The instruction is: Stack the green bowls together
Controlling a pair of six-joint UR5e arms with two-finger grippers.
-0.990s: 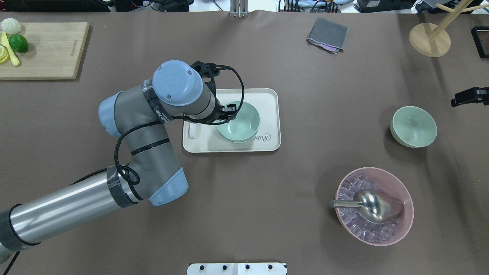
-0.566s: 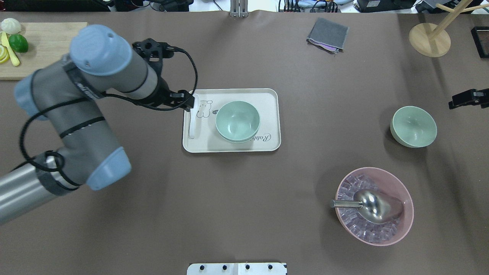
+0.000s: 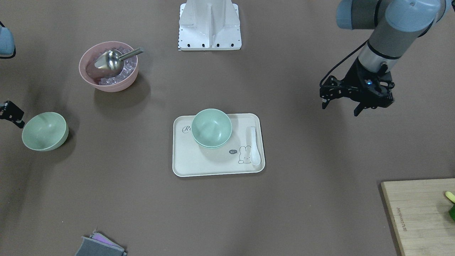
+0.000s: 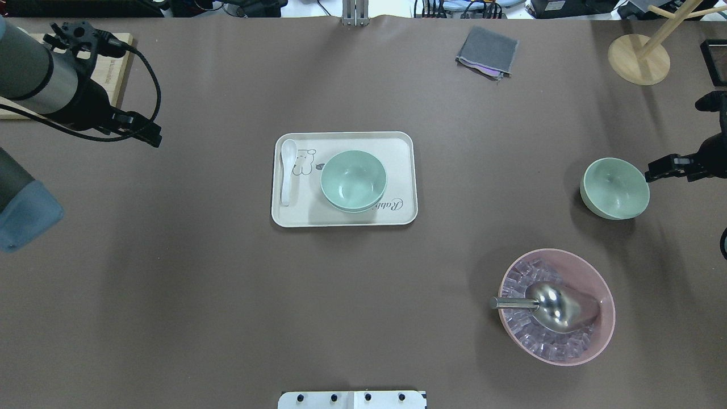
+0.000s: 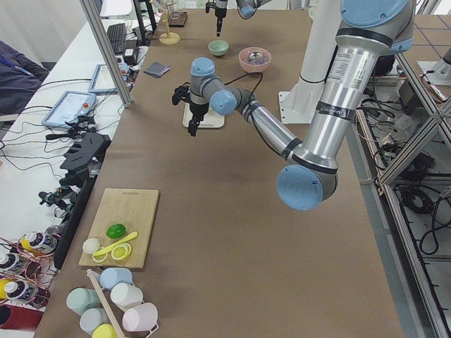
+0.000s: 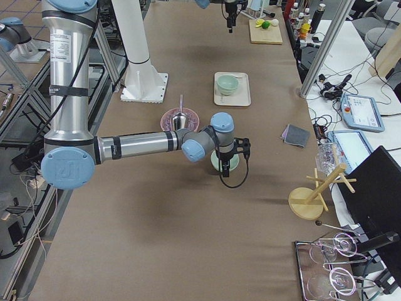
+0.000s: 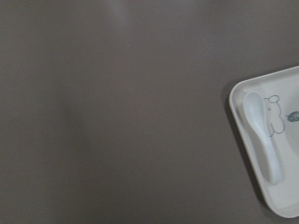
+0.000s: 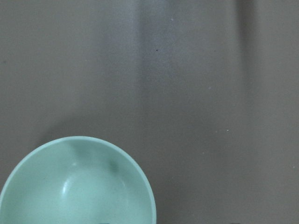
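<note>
Brown tabletop (image 4: 363, 295): green bowl (image 4: 614, 188) apparently beside right tool (image 4: 654, 170).

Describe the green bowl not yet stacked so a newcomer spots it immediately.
On the robot's right half of the table sits a large pink bowl holding a metal scoop. Beyond it, farther from the robot, a small mint-green bowl stands alone on the tabletop, the right end effector hovering by its rim. Unlike the nested green bowls on the cream tray, it is single.
</note>
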